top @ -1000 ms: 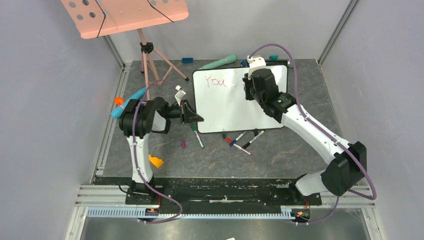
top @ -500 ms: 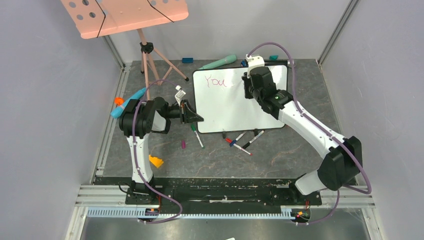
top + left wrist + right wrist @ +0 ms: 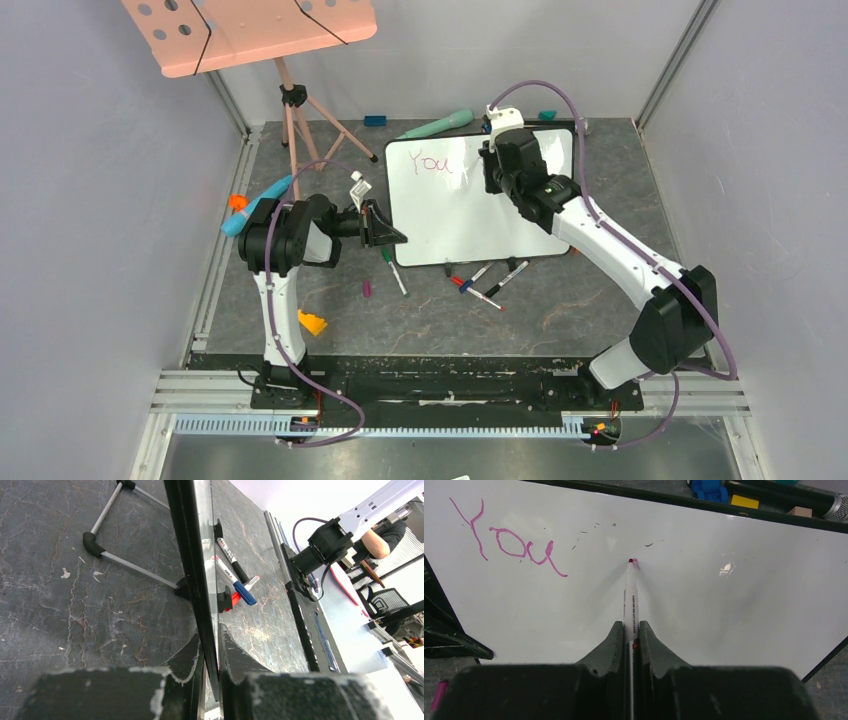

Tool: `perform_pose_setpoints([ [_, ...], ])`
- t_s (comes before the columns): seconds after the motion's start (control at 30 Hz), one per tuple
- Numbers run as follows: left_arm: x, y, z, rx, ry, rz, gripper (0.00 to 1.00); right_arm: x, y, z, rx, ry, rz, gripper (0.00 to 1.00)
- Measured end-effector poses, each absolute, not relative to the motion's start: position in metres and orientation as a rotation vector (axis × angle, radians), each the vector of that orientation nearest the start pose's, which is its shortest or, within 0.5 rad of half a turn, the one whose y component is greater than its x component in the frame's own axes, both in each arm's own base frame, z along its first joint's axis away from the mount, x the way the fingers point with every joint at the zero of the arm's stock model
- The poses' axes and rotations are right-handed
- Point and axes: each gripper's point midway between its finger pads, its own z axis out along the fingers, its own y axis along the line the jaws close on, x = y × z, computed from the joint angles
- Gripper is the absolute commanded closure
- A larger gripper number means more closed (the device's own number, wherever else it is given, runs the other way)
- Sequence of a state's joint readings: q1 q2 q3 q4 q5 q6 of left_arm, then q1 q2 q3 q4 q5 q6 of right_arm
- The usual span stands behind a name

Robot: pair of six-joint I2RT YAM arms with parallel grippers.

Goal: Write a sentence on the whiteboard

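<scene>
The whiteboard [image 3: 460,215] stands propped up at the middle of the table, its dark frame [image 3: 192,555] edge-on in the left wrist view. My left gripper [image 3: 392,237] [image 3: 210,635] is shut on the board's left edge. The sentence [image 3: 432,162] reads only "You" [image 3: 509,542] in magenta at the board's upper left. My right gripper [image 3: 492,168] [image 3: 630,626] is shut on a white marker [image 3: 630,595]. The marker's tip touches the whiteboard [image 3: 724,610] to the right of "You", beside a short fresh magenta stroke [image 3: 635,563].
Several loose markers [image 3: 485,282] lie in front of the board, with a green-capped one [image 3: 393,270] and a magenta cap [image 3: 367,288] nearer the left arm. A pink perforated board on a tripod [image 3: 250,30] stands at the back left. A teal tool [image 3: 440,123] lies behind the board.
My right arm has shifted slightly left and toward the board's top edge with the marker. The left arm and the board have not moved.
</scene>
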State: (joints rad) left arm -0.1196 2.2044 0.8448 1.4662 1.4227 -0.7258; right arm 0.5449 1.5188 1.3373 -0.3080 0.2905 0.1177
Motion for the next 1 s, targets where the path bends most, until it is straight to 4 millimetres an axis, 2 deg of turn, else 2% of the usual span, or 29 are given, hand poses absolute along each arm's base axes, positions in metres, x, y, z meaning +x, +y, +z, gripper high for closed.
perform_pose_setpoints([
  [0.27,0.338,-0.22,0.075,0.808,1.645,-1.646,0.98,0.409,0.203,0.239,-0.297,2.029,0.154,1.0],
  [0.5,0.338,-0.22,0.075,0.801,1.649,-1.648,0.98,0.404,0.205,0.229,-0.326,2.05,0.166,1.0],
  [1.0,0.339,-0.22,0.075,0.799,1.65,-1.649,0.98,0.391,0.189,0.219,-0.326,2.087,0.104,1.0],
])
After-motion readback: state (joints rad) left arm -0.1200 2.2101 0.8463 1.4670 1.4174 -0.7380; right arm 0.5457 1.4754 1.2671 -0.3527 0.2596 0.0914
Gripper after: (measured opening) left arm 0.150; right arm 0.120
